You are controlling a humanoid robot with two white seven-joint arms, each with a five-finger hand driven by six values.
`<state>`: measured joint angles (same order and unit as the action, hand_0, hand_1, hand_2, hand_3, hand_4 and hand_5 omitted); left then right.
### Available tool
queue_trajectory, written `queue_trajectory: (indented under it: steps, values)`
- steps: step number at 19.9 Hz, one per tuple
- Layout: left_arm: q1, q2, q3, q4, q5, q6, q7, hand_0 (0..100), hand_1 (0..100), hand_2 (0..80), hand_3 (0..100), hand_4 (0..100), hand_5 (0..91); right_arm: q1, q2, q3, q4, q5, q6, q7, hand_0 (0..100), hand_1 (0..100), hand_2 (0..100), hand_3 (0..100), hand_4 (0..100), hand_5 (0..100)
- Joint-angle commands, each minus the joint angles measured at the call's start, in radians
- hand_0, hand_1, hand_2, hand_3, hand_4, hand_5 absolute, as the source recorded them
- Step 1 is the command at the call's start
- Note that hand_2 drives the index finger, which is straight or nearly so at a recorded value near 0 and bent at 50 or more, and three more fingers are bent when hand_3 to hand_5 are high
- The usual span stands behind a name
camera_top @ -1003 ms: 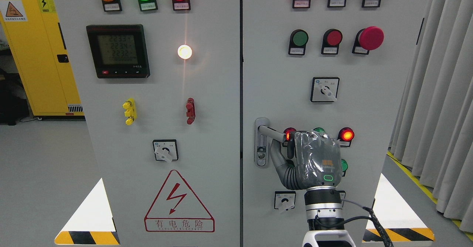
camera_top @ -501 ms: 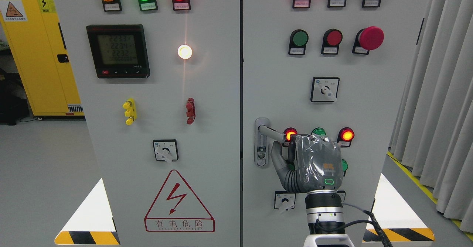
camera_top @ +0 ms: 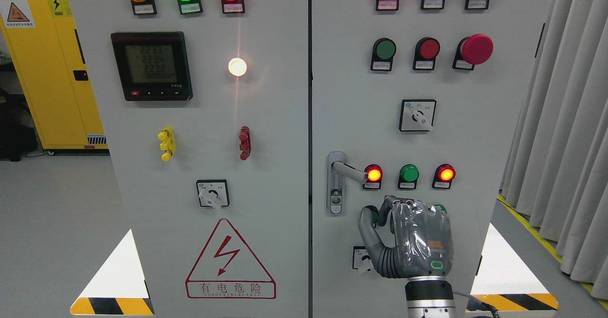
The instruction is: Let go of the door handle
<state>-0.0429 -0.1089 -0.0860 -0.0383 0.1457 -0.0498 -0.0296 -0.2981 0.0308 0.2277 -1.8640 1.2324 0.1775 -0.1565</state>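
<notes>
Below the rigid metal door handle (camera_top: pixel 346 169) at frame centre-right, the right hand (camera_top: pixel 413 242) hangs clear, fingers (camera_top: pixel 368 223) loosely curled, holding nothing; the lever's free end seems the natural grip.

Two cabinet doors are seen. Counted on them: one door handle (camera_top: pixel 346 169), one digital meter (camera_top: pixel 152 66), three rotary selector switches, one red mushroom button (camera_top: pixel 476 49), and one robot hand (camera_top: pixel 412 239).
</notes>
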Motion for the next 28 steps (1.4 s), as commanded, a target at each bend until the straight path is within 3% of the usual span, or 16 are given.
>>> queue_trajectory:
  steps: [1,3,5,6,8,28]
  values:
    - [0.0,0.0,0.0,0.0,0.0,-0.001,0.0,12,56,0.0,0,0,0.0,0.085,-0.092,-0.094,-0.098,-0.106,-0.093,-0.029,60,30,35,53,51,36]
    - [0.0,0.0,0.0,0.0,0.0,-0.001,0.0,12,56,0.0,0,0,0.0,0.088,-0.092,-0.116,-0.101,-0.145,-0.134,-0.032,61,27,17,28,29,18]
    - [0.0,0.0,0.0,0.0,0.0,-0.001,0.0,12,56,0.0,0,0,0.0,0.088,-0.091,-0.123,-0.107,-0.163,-0.168,-0.046,62,27,10,19,20,11]
    - [0.0,0.0,0.0,0.0,0.0,-0.001,0.0,12,56,0.0,0,0,0.0,0.088,-0.091,-0.123,-0.115,-0.163,-0.171,-0.052,63,24,1,7,8,0]
    - [0.0,0.0,0.0,0.0,0.0,-0.001,0.0,12,56,0.0,0,0,0.0,0.088,-0.091,-0.125,-0.13,-0.169,-0.173,-0.058,65,21,0,0,0,0]
    - [0.0,0.0,0.0,0.0,0.0,-0.001,0.0,12,56,0.0,0,0,0.0,0.103,-0.092,-0.128,-0.156,-0.206,-0.222,-0.074,68,16,0,0,0,0]
